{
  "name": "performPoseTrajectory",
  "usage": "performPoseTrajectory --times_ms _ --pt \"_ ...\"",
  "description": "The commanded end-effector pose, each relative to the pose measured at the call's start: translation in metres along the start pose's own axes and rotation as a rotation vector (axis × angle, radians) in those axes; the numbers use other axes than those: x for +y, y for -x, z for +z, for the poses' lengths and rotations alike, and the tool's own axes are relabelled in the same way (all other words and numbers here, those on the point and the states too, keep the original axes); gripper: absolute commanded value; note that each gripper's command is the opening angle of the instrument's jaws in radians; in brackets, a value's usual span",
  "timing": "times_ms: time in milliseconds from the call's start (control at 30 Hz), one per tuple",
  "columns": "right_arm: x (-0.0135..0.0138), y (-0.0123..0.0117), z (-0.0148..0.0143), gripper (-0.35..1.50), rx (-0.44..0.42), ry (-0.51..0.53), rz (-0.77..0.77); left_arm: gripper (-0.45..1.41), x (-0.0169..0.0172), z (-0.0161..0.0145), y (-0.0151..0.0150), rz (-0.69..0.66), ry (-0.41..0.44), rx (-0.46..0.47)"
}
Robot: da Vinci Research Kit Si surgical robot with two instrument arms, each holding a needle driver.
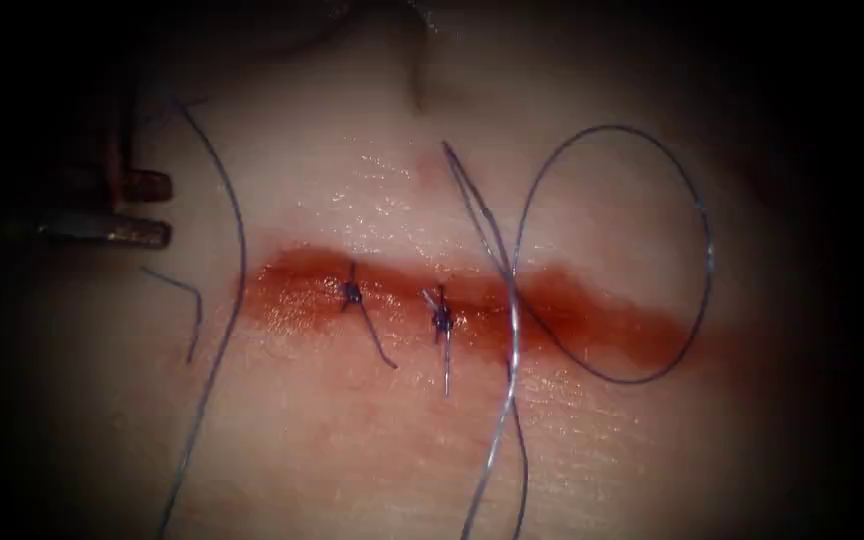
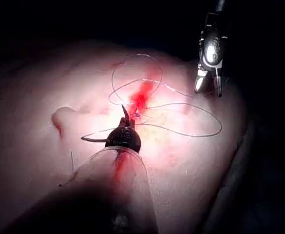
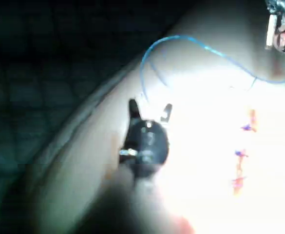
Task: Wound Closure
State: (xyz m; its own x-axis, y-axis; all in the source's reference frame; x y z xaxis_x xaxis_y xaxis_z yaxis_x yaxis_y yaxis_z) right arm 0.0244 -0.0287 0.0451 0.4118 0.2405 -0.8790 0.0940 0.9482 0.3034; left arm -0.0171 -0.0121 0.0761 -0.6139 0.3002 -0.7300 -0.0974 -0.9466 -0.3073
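Observation:
The tissue (image 1: 372, 440) has a red cut (image 1: 572, 315) running across it. Two tied knots (image 1: 351, 292) (image 1: 441, 320) sit on its left half. To their right, thread (image 1: 514, 330) crosses the cut, then swings into a wide loop (image 1: 704, 250) on the right. My left tool (image 1: 164, 210) hovers beyond the cut's left end, holding the curved needle in its jaws. Just below it lies a short bent dark strand (image 1: 196, 300). My right tool (image 3: 149, 109) (image 2: 208, 87) stands off beside the tissue, open and holding nothing.
A long strand of thread (image 1: 237, 250) curves down the left side, past the cut's left end to the lower edge. Two more strands (image 1: 497, 450) trail down from the crossing. Red fluid stains the tissue along the cut.

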Motion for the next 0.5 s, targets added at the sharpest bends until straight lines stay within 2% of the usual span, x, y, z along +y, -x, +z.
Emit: performPoseTrajectory --times_ms 33,100,200,367,500 --pt "0.0003 0.0017 -0.0006 1.00 -0.015 0.027 -0.002 -0.45 0.0004 0.0010 0.0005 -0.003 0.004 0.001" --pt "0.0005 0.0021 -0.0009 0.98 -0.017 0.037 -0.009 -0.45 0.0003 0.0011 0.0006 -0.002 0.003 0.001" --pt "0.0018 0.0045 -0.0020 0.96 -0.047 0.090 -0.025 -0.45 0.0002 0.0012 0.0009 -0.007 0.000 0.000" --pt "0.0030 0.0072 0.0003 0.93 -0.077 0.136 -0.075 -0.45 0.0002 0.0012 0.0009 -0.008 -0.002 -0.001" --pt "0.0038 0.0093 0.0033 0.86 -0.093 0.169 -0.112 -0.45 0.0002 0.0012 0.0009 -0.009 -0.003 -0.002"
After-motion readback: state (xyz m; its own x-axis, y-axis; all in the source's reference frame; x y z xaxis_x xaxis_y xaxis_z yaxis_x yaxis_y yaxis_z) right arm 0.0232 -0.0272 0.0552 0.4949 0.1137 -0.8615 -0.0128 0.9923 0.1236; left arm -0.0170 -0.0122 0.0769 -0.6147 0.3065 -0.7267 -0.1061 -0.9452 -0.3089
